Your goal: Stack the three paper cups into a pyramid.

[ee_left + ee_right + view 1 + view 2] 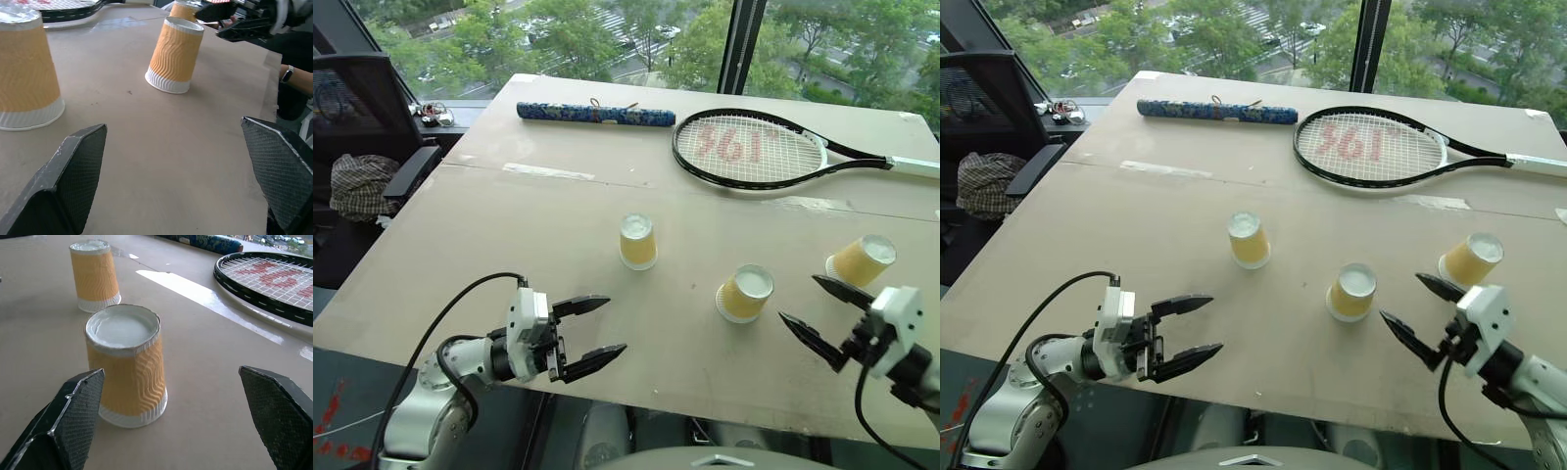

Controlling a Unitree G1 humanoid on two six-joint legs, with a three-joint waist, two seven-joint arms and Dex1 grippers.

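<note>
**Three cups, no pyramid yet: both arms poised with nothing in hand**

The left end effector (587,332), fingers spread wide and holding nothing, hovers at the lower left of the head view over the near edge of the desk (509,245). The right end effector (822,311), likewise wide and empty, hangs at the lower right. All three paper cups stand upside down, white bases up, each apart from the others on the desk; none is stacked, so the whole build appears still to be done. The middle cup (744,293) stands just beyond the right end effector's fingertips, toward frame centre, and the right cup (862,260) sits close above it near the right edge. The left cup (637,241) stands at frame centre, well apart from the left end effector. Across the upper frame lie a tennis racket (754,149) and a blue patterned roll (595,115)
</note>
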